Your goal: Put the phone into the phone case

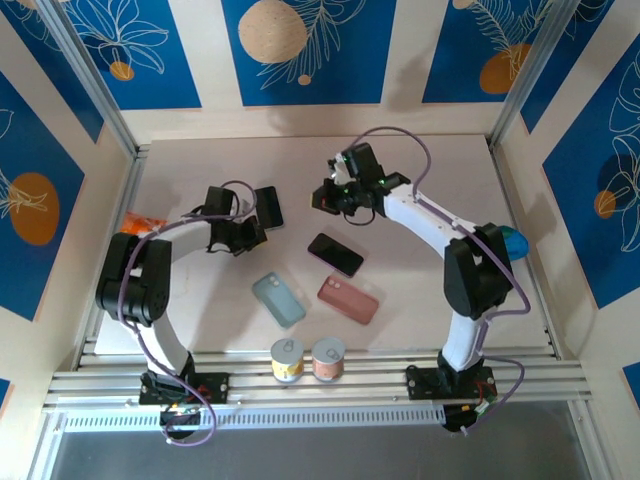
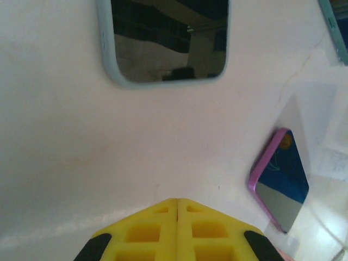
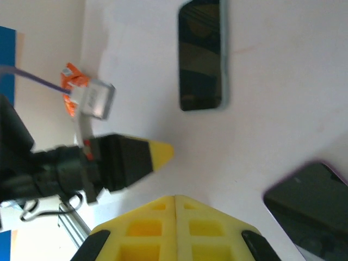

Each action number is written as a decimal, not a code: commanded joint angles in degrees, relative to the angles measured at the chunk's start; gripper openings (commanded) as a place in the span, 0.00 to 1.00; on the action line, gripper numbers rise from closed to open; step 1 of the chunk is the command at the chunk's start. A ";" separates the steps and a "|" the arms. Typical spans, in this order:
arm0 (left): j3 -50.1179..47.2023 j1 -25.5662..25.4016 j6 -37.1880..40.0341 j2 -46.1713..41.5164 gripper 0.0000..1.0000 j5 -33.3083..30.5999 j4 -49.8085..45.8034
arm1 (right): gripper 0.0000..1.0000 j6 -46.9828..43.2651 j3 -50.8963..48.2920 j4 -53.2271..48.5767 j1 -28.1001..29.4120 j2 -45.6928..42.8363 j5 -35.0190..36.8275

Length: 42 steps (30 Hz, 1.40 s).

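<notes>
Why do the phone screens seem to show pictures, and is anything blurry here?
Left wrist view: the dark screens act as mirrors, the phone with the pale blue rim reflecting framing overhead, the phone with the purple rim the blue wall panel. Right wrist view: the left gripper looks soft and out of focus, the table washed out. Top view: even light, faint shadows.

A robotics lab cell: aluminium rails point(image 1: 320, 380) edge a white counter point(image 1: 420, 290), enclosed by blue leaf-printed backdrop panels point(image 1: 305, 50).
</notes>
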 commanded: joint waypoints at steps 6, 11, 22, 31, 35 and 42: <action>8.56 -0.81 -0.46 7.60 0.00 -0.37 2.02 | 0.00 0.90 -9.29 2.34 -2.00 -8.48 1.56; 9.87 -1.36 -0.22 9.79 0.00 -1.02 1.29 | 0.00 1.18 -10.41 2.14 -3.43 -9.55 0.95; 12.98 -1.29 0.40 12.86 0.00 -3.66 -0.29 | 0.00 1.23 -10.06 1.64 -3.99 -9.09 -0.41; 18.13 -0.36 2.57 16.08 0.00 -6.29 -3.83 | 0.00 0.26 -9.53 -0.51 -4.34 -8.80 -0.60; 18.75 0.98 3.55 16.24 0.00 -7.75 -4.70 | 0.00 -0.15 -8.95 -1.27 -4.34 -8.39 -1.23; 21.59 2.22 6.35 18.02 0.00 -10.52 -8.48 | 0.00 -1.06 -7.65 -3.11 -3.90 -7.36 -1.48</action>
